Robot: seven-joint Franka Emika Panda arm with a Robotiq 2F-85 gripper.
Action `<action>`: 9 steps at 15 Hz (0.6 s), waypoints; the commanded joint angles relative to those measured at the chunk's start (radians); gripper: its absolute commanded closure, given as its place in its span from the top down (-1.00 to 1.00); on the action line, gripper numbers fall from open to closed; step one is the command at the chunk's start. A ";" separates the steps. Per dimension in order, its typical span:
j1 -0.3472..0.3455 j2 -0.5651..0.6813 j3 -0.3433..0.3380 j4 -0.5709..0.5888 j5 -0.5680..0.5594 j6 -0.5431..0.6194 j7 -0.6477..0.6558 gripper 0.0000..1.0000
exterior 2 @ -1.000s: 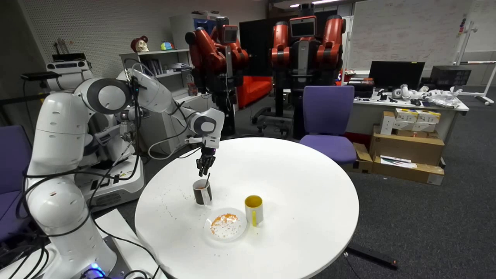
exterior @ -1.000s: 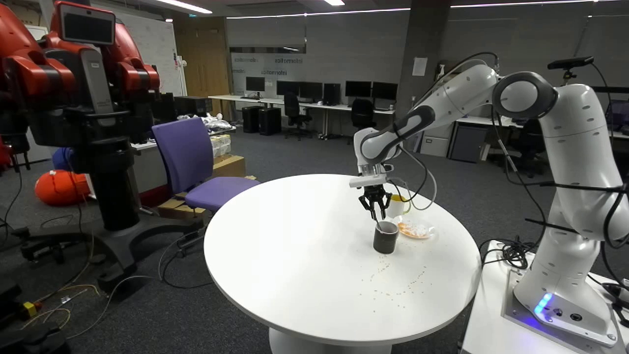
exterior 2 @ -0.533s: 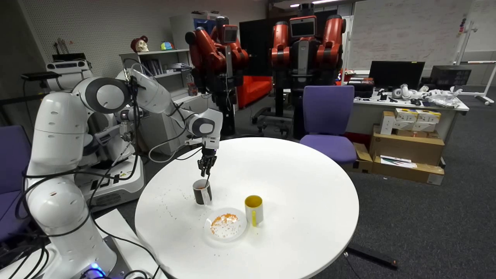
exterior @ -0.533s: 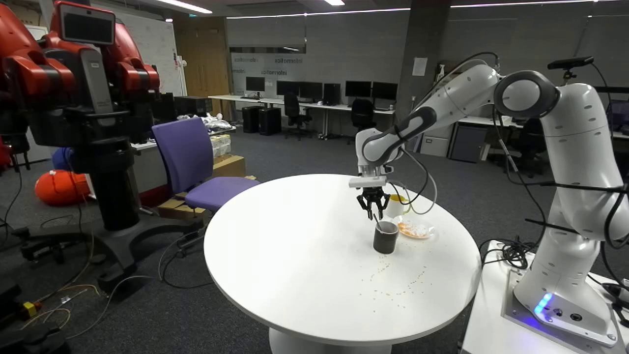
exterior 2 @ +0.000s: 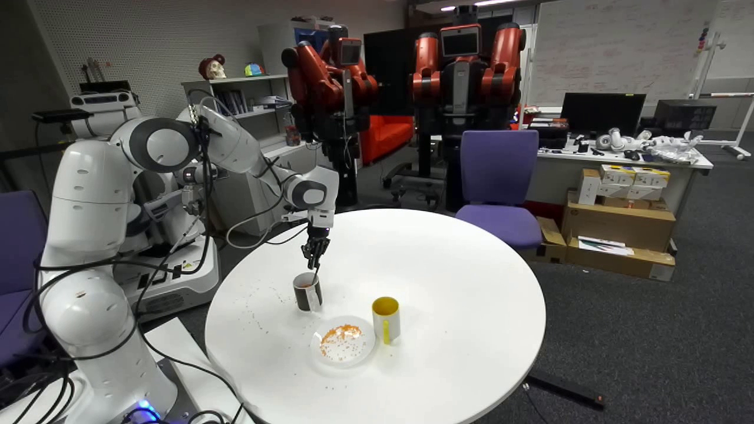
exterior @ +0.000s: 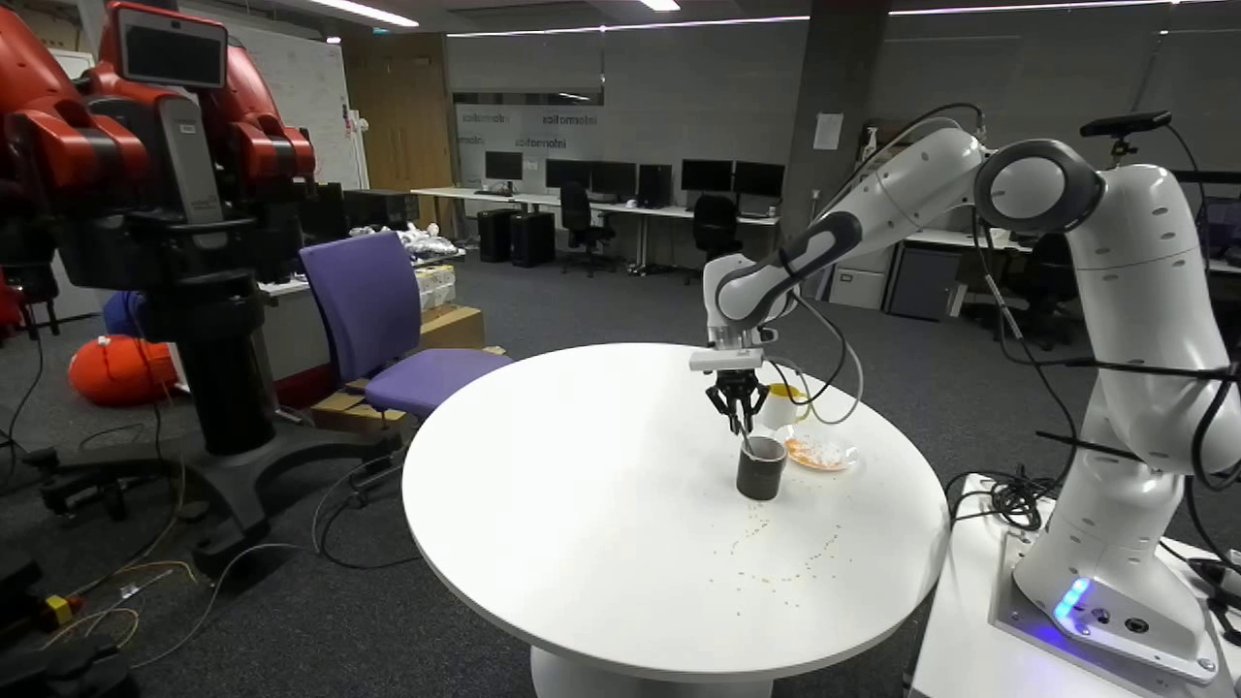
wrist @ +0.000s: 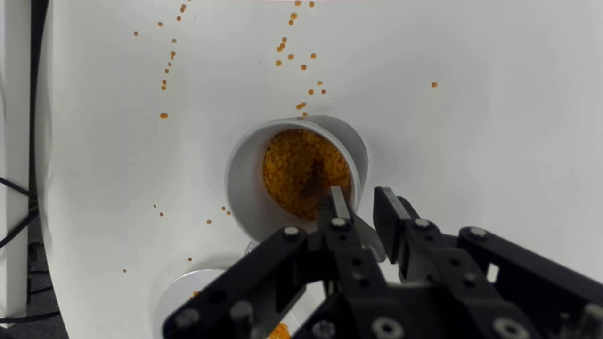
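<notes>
A dark mug with a pale inside (exterior: pixel 761 477) stands upright on the round white table. In the wrist view, orange grains (wrist: pixel 297 162) cover its bottom. A grey utensil handle (wrist: pixel 370 241) leans out over the mug's rim; its lower end is hidden. My gripper (wrist: pixel 359 190) points down just above the mug, its jaws partly apart. The top of the handle lies between the fingers (wrist: pixel 393 207), close to one of them; a gap remains on the opposite side. In both exterior views the gripper (exterior: pixel 742 427) hangs at the handle's upper end.
A shallow clear plate (exterior 2: pixel 366 353) with orange grains sits beside the mug. Close to it stands a white mug with a yellow inside and handle (exterior 2: pixel 387 323). Loose grains (wrist: pixel 163 115) are scattered over the table (exterior 2: pixel 459 365). A purple chair (exterior 2: pixel 499 176) touches the table's far side.
My gripper has hardly moved; the handle stands between its fingers. The jaws have come somewhat closer together. Mugs and plate stay where they were.
</notes>
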 commanded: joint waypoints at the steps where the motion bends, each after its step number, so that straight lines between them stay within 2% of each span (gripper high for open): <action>1: -0.009 -0.055 -0.005 -0.068 -0.002 0.036 -0.022 -0.48; 5: -0.008 -0.052 -0.009 -0.068 -0.003 0.036 -0.022 -0.47; 7: -0.007 -0.048 -0.008 -0.062 -0.004 0.037 -0.025 -0.40; 9: -0.004 -0.047 -0.008 -0.056 -0.008 0.034 -0.026 -0.20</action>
